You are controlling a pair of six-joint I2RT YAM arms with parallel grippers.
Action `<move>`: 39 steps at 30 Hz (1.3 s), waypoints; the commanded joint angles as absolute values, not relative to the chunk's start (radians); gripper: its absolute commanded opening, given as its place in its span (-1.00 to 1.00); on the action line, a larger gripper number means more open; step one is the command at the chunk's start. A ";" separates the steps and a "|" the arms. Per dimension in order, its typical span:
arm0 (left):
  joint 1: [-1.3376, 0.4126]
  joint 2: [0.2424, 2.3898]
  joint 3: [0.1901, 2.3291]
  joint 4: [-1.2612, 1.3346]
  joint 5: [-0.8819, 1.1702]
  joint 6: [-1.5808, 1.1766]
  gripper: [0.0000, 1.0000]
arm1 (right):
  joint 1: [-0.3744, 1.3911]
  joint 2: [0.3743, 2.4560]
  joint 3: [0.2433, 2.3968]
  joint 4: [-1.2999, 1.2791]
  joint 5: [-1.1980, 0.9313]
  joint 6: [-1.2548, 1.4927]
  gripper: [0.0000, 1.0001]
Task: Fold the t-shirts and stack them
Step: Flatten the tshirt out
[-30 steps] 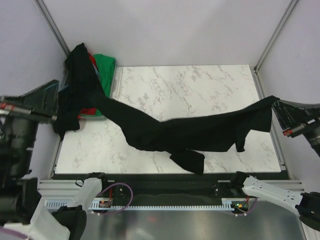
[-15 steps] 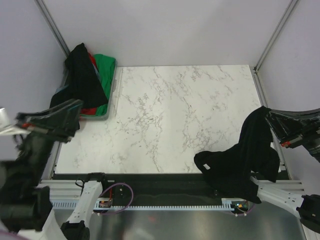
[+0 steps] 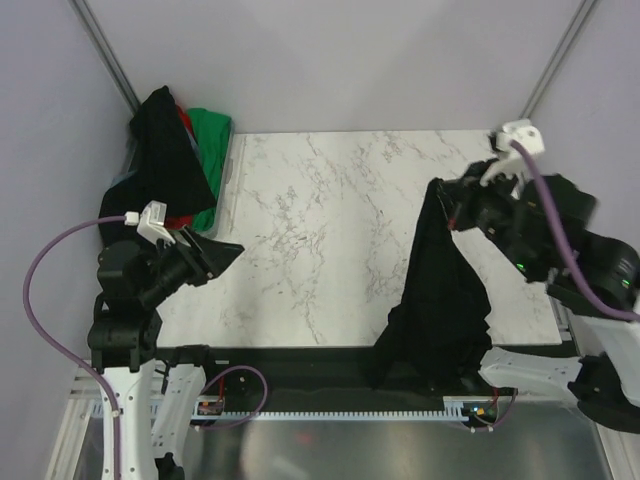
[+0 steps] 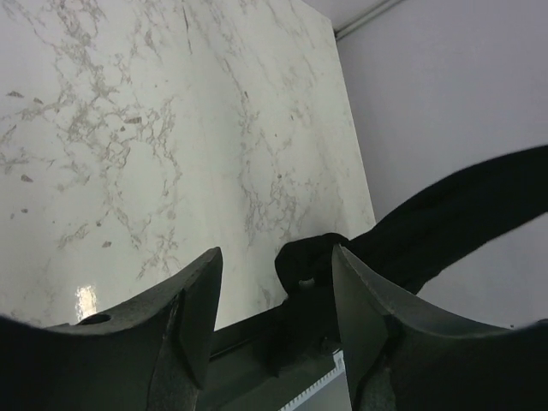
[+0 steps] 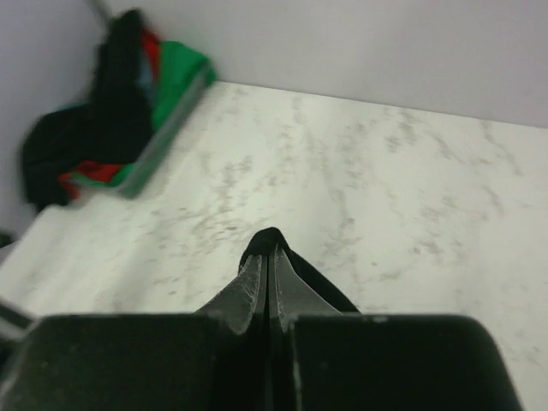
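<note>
Your right gripper is raised over the right side of the table and its 2 fingers are pinched together on a fold of 1 black t-shirt. In the right wrist view only a small peak of that cloth shows above the closed fingertips. From there the shirt hangs straight down in a long bunched drape. Its lower end spills over the table's near edge, just beside the right arm's base, and covers part of the marble on that side.

Your left gripper sits at the table's left edge, well apart from the shirt, with its jaws spread and nothing between them. Through that gap the left wrist camera shows bare marble, with the black shirt across the table.

The pile of t-shirts lies in a grey tray at the far left corner, behind your left gripper. 1 black shirt is draped on top, with green and red cloth showing under it.
</note>
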State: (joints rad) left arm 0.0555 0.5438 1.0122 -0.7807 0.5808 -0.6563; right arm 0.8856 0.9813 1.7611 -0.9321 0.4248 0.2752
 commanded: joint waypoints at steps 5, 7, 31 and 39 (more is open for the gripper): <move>0.048 0.555 0.848 -0.716 0.650 -0.638 0.22 | 0.778 1.244 1.913 -0.960 0.858 0.248 -1.00; 0.031 0.569 0.784 -0.692 0.640 -0.640 0.22 | 0.697 1.267 1.904 -0.950 0.766 0.270 -1.00; -0.641 1.344 0.542 -0.014 0.353 -0.848 0.29 | 0.220 1.365 1.519 -0.739 0.144 0.324 -1.00; -0.678 1.370 0.446 0.110 0.379 -0.914 0.28 | 0.166 1.359 1.419 -0.667 0.117 0.331 -1.00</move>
